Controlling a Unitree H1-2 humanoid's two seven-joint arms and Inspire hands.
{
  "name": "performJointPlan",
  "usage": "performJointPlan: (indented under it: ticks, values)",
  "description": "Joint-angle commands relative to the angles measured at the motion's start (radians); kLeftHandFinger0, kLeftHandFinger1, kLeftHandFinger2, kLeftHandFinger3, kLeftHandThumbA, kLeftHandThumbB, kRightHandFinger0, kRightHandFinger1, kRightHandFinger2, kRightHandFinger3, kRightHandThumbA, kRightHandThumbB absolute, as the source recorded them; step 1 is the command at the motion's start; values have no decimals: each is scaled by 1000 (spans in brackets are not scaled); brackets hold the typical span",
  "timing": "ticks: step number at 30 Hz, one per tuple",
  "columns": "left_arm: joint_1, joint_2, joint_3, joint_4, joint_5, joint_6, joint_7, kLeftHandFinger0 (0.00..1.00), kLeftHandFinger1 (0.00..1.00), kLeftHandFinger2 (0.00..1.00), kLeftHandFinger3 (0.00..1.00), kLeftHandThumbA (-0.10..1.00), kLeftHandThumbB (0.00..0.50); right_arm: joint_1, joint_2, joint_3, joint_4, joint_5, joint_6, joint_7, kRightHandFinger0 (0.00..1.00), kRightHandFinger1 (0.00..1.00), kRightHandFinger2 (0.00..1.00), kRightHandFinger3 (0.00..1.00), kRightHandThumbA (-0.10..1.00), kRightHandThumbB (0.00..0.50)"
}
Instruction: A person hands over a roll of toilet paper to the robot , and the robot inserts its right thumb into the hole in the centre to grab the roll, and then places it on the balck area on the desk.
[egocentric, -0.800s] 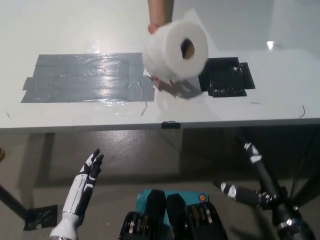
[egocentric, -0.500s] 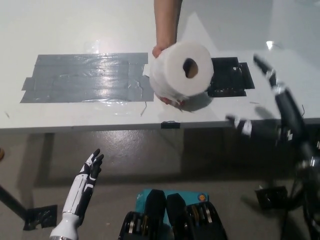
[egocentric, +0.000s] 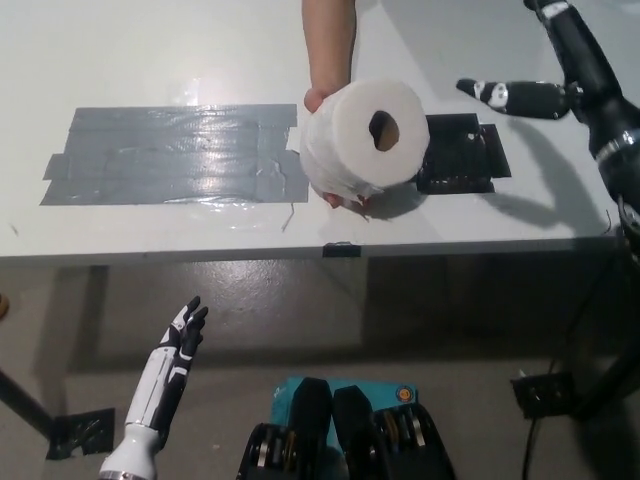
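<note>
Toilet paper roll (egocentric: 366, 138), person's hand (egocentric: 330, 100), unlabelled

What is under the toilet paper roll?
A person's hand holds the toilet paper roll from below, above the white desk. The roll also covers the left edge of the black area; that part is hidden.

Black right hand (egocentric: 545, 60) raised high at the upper right, arm running in from the right edge, fingers spread apart and holding nothing, one digit pointing toward picture left. White left hand (egocentric: 183, 335) low at the lower left, resting below the desk edge, forearm angled up from the bottom, fingers extended, slightly parted and empty.
</note>
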Motion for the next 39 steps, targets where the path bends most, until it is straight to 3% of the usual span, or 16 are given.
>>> performJointPlan:
  ticks: [1, 3, 6, 7, 15, 17, 21, 27, 39]
  values:
    - [-13, 6, -4, -30, 10, -24, 10, 1000, 1000, 1000, 1000, 1000, 69, -122, -22, 36, 93, -8, 11, 71, 1000, 1000, 1000, 1000, 833, 354]
    - [-14, 4, -8, -30, 12, -22, 9, 1000, 1000, 1000, 1000, 1000, 71, -167, -16, 61, 155, -9, 48, 105, 1000, 1000, 1000, 1000, 851, 357]
    - [-17, 1, -9, -35, 5, -15, 7, 1000, 1000, 1000, 1000, 1000, 68, -220, -13, 91, 251, -14, 21, 124, 1000, 1000, 1000, 1000, 817, 327]
    - [-22, 1, -10, -31, 10, -17, 10, 1000, 1000, 1000, 1000, 1000, 79, -253, -5, 110, 304, -28, 24, 129, 1000, 1000, 1000, 1000, 857, 351]
    - [-35, 5, -13, -27, 10, -19, 8, 1000, 1000, 1000, 1000, 1000, 80, -342, 30, 205, 492, -88, -35, 115, 1000, 1000, 1000, 1000, 865, 363]
    - [-34, 7, -14, -27, 4, -21, 4, 1000, 1000, 1000, 1000, 1000, 78, -350, 38, 219, 524, -95, -40, 113, 1000, 1000, 1000, 1000, 906, 419]
    - [-36, 7, -13, -28, 3, -21, 6, 1000, 1000, 1000, 1000, 1000, 71, -367, 59, 240, 575, -110, -59, 107, 1000, 1000, 1000, 1000, 941, 468]
    - [-32, 11, -14, -36, 0, -11, 0, 1000, 1000, 1000, 1000, 994, 74, -370, 78, 242, 601, -119, -60, 102, 1000, 1000, 1000, 1000, 962, 464]
    - [-42, 14, -17, -33, 5, -11, 0, 1000, 1000, 1000, 1000, 989, 66, -371, 89, 236, 604, -137, -56, 105, 1000, 1000, 1000, 1000, 981, 389]
